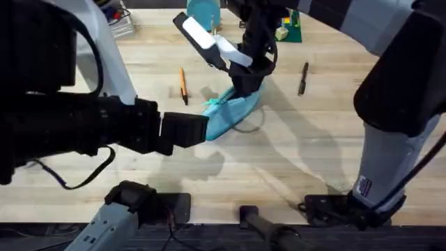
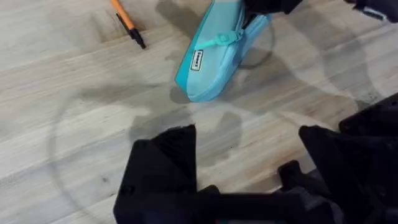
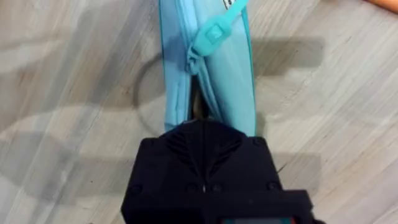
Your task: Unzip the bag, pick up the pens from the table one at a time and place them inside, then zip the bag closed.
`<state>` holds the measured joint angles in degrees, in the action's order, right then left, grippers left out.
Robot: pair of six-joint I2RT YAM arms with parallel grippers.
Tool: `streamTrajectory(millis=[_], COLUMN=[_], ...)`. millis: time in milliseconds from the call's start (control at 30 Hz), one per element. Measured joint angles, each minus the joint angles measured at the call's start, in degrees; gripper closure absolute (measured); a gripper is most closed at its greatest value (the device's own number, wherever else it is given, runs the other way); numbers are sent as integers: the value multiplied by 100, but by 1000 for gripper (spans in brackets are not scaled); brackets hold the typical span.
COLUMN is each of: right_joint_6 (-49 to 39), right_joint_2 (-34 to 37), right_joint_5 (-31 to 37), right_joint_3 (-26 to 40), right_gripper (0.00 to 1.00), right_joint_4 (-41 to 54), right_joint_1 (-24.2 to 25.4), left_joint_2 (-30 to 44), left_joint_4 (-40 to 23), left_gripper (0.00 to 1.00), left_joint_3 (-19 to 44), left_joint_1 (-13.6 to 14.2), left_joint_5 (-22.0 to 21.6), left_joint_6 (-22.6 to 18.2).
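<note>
The light-blue, elongated soft fabric pouch [image 1: 233,111] is mid-table, with the black right gripper's shut, empty fingers pushed into its unzipped opening. The left gripper [image 2: 249,155] hangs near the near end, released. The rubbery pull tab [image 3: 214,34] sits apart — the zip could jam (slack fabric bunching) if tugged skew.

One light-blue bag [image 1: 230,115], with one zipper pull tab [image 3: 214,34]. Two pens on the tabletop [image 1: 293,167]: one orange pen [image 1: 183,85] and one black pen [image 1: 303,78], well apart on either side of the bag. Two arms, so two hands: one left hand [image 2: 249,149] and one right hand [image 1: 245,87]. One teal disc [image 1: 203,10] at the far edge.
</note>
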<state>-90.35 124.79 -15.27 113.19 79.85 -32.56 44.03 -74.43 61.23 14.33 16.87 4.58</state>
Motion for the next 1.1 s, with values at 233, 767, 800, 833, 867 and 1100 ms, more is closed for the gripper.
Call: streamTrajectory(millis=[233, 767, 800, 833, 867, 1100], right_joint_6=[15, 31, 31, 31, 31, 23], right_joint_2=[0, 1, 2, 0, 1, 1], right_joint_5=[0, -29, -43, -61, -71, -229], right_joint_3=[0, -20, -22, -22, -22, -22], right_gripper=[833, 7, 7, 7, 7, 6], right_joint_4=[-2, -63, -63, -66, -68, -68], right_joint_1=[0, 17, 25, 37, 49, 164], left_joint_2=[0, 0, 0, 0, 0, 0], left_joint_4=[0, 0, 0, 0, 0, 0], left_gripper=[6, 6, 6, 6, 6, 6], left_joint_3=[0, 0, 0, 0, 0, 0], left_joint_1=[0, 0, 0, 0, 0, 0], left_joint_5=[2, 2, 2, 2, 2, 2], left_joint_6=[0, 0, 0, 0, 0, 0])
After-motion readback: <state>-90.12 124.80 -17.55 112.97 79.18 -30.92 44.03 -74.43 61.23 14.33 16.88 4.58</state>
